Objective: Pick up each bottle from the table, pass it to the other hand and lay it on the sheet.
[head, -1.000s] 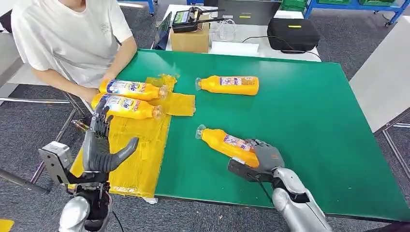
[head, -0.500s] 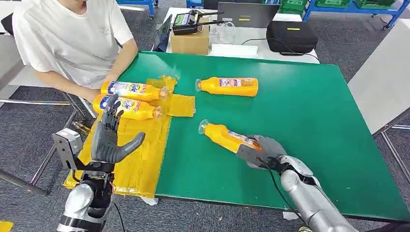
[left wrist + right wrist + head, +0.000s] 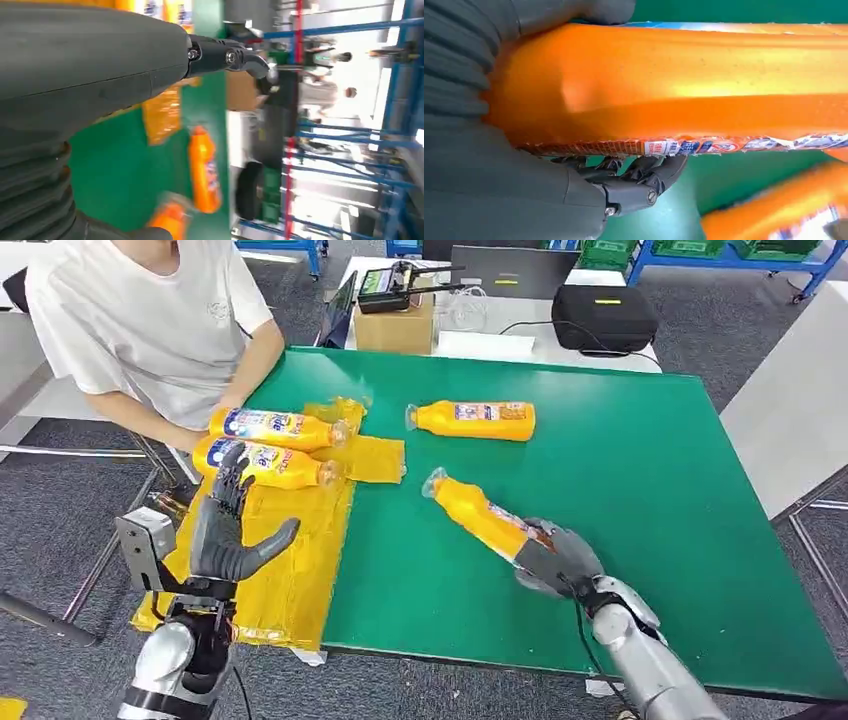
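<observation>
Green table (image 3: 650,500) fills mid-frame, yellow sheet (image 3: 290,560) at lower left w/ two bottles on it. Right hand (image 3: 553,560) grips the held bottle (image 3: 480,517) by its base, cap end angled toward upper left. Left hand (image 3: 222,530) waits empty, fingers spread, over the sheet, so handover goes leftward. Spare bottle (image 3: 472,419) lies upper centre.

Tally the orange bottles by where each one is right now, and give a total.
Orange plastic bottles lying on the yellow sheet: 2
Orange plastic bottles lying on the green table: 1
Orange plastic bottles gripped by the right robot hand: 1
Total: 4
</observation>
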Controlling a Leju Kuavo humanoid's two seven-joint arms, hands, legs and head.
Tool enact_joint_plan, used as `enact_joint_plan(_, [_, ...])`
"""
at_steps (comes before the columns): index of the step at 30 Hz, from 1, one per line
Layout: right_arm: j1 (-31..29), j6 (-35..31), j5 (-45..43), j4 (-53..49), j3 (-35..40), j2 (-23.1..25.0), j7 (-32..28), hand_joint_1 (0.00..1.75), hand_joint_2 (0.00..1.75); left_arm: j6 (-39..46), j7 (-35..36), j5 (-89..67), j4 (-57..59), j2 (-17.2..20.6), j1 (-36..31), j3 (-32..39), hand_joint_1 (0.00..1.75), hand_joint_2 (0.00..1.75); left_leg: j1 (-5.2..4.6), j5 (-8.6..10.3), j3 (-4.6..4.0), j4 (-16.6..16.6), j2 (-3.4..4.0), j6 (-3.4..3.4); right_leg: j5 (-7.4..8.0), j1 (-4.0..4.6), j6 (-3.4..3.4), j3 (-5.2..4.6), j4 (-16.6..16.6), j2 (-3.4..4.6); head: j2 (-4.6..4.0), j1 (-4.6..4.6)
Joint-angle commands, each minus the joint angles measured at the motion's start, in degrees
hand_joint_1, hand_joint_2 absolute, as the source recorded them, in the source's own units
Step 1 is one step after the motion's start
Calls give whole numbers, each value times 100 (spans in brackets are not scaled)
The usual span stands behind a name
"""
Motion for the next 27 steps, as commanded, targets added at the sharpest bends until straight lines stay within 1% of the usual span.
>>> enact_joint_plan(1, [1354, -146, -793, -2324, -772, 837, -607, 175, 175, 31, 60, 163, 1397, -387, 375, -960, 0, 175, -3, 16, -30, -39, -5, 16, 13, 6, -43, -35, -27, -3, 2, -2])
enact_joint_plan(2, [1381, -145, -871, -2477, -766, 890, -681, 175, 175, 20, 55, 275, 1497, -430, 410, -1074, 0, 175, -1, 14, -37, -39, -4, 19, 10, 8, -45, -43, -28, -4, 0, -2])
enact_joint_plan(3, [1396, -137, -895, -2576, -742, 898, -640, 175, 175, 75, -14, 299, 1548, -442, 415, -1154, 0, 175, -4, 6, -66, -15, -3, 10, 1, 1, -25, -72, -4, -5, 0, -7])
enact_joint_plan(4, [1417, -130, -993, -2712, -724, 934, -745, 175, 175, 17, 19, 457, 1639, -438, 412, -1278, 0, 175, -4, 7, -81, -17, -11, 15, 0, 2, -29, -82, -6, -10, 0, -2])
enact_joint_plan(5, [1411, -129, -1000, -2796, -673, 961, -800, 175, 175, 13, 18, 547, 1691, -476, 428, -1314, 0, 175, -6, 5, -96, -7, -16, 12, -4, -2, -16, -91, 3, -16, 0, -6])
enact_joint_plan(7, [1411, -76, -1052, -3027, -451, 973, -878, 175, 175, -122, -76, 1007, 1791, -517, 433, -1456, 0, 175, -4, 5, -109, -18, -16, 22, -1, 3, -29, -99, -12, -19, 0, -2])
enact_joint_plan(8, [1372, -59, -1060, -3038, -333, 943, -869, 175, 175, -235, -109, 1279, 1764, -511, 435, -1495, 0, 175, -5, 4, -121, -9, -15, 15, -3, -1, -18, -109, -2, -19, 0, -4])
enact_joint_plan(9, [1321, -4, -1075, -3004, -236, 950, -852, 175, 175, -320, -85, 1493, 1689, -519, 452, -1501, 0, 175, -6, 4, -120, -12, -13, 18, -2, -1, -22, -109, -6, -17, 0, 0])
enact_joint_plan(10, [1280, 17, -1074, -2963, -182, 944, -857, 175, 175, -347, -135, 1551, 1621, -475, 452, -1520, 0, 175, -8, 4, -128, -6, -8, 12, -2, -5, -16, -117, 3, -13, 0, 0])
enact_joint_plan(11, [1211, -5, -1055, -2849, -94, 981, -892, 175, 175, -134, -449, 1304, 1409, -391, 440, -1545, 0, 175, -6, 2, -125, -11, -4, 15, -1, -1, -24, -116, -3, -8, 0, 0])
enact_joint_plan(12, [1173, -51, -1042, -2767, -50, 1013, -915, 175, 175, -98, -386, 1305, 1264, -347, 429, -1527, 0, 175, -6, 3, -124, -16, -4, 17, 1, 0, -30, -117, -7, -6, 0, -4])
enact_joint_plan(13, [1149, -90, -1027, -2692, -16, 1050, -906, 175, 175, -48, -407, 1257, 1120, -332, 428, -1487, 0, 175, -6, 5, -140, -9, -5, 12, 1, -1, -27, -134, 1, -7, 0, -2])
enact_joint_plan(14, [1092, -111, -995, -2572, 61, 1069, -898, 175, 175, -147, -404, 1309, 993, -309, 421, -1447, 0, 175, -4, 5, -138, -12, -8, 13, 1, 2, -33, -131, -2, -10, 0, -2])
enact_joint_plan(15, [1056, -140, -973, -2491, 92, 1093, -895, 175, 175, -179, -371, 1329, 927, -300, 410, -1406, 0, 175, -1, 5, -148, -3, -6, 8, 2, 3, -21, -140, 3, -11, 0, 0])
enact_joint_plan(17, [899, -13, -946, -2169, 273, 1135, -861, 175, 175, -308, -563, 1494, 656, -403, 467, -1205, 0, 175, -2, 8, -138, -13, -3, 15, 4, 5, -38, -135, -2, -6, 0, -2])
enact_joint_plan(18, [873, -22, -962, -2080, 289, 1179, -867, 175, 175, -280, -541, 1469, 603, -415, 454, -1192, 0, 175, 1, 6, -146, -5, 3, 12, 6, 6, -27, -142, 2, -1, 0, -2])
enact_joint_plan(19, [749, 4, -816, -1854, 488, 1176, -888, 175, 175, -384, -596, 1604, 455, -483, 493, -1102, 0, 175, 2, 6, -143, -8, 7, 14, 7, 8, -30, -141, 0, 4, 0, -2])
enact_joint_plan(20, [716, -6, -752, -1743, 593, 1202, -913, 175, 175, -469, -576, 1689, 361, -505, 511, -1078, 0, 175, 0, 5, -150, -3, 7, 10, 6, 4, -18, -145, 4, 2, 0, -2])
enact_joint_plan(21, [673, 16, -711, -1616, 724, 1242, -938, 175, 175, -570, -550, 1808, 251, -528, 549, -1063, 0, 175, 2, 5, -142, -9, 10, 15, 8, 8, -28, -139, -3, 7, 0, -2])
enact_joint_plan(24, [597, -53, -422, -1486, 1055, 1269, -1048, 175, 175, -641, -500, 1937, 178, -584, 570, -1116, 0, 175, 4, 6, -141, -12, 6, 15, 7, 8, -28, -135, -5, 3, 0, -2])
enact_joint_plan(26, [508, -2, -338, -1399, 1311, 1263, -1154, 175, 175, -628, -493, 1834, 254, -530, 501, -1257, 0, 175, 4, 5, -133, -18, 5, 20, 6, 10, -35, -126, -12, 2, 0, 0])
enact_joint_plan(27, [477, 37, -294, -1388, 1415, 1242, -1236, 175, 175, -628, -490, 1838, 285, -541, 482, -1281, 0, 175, 0, 4, -141, -12, 6, 13, 4, 4, -23, -134, -4, 1, 0, -2])
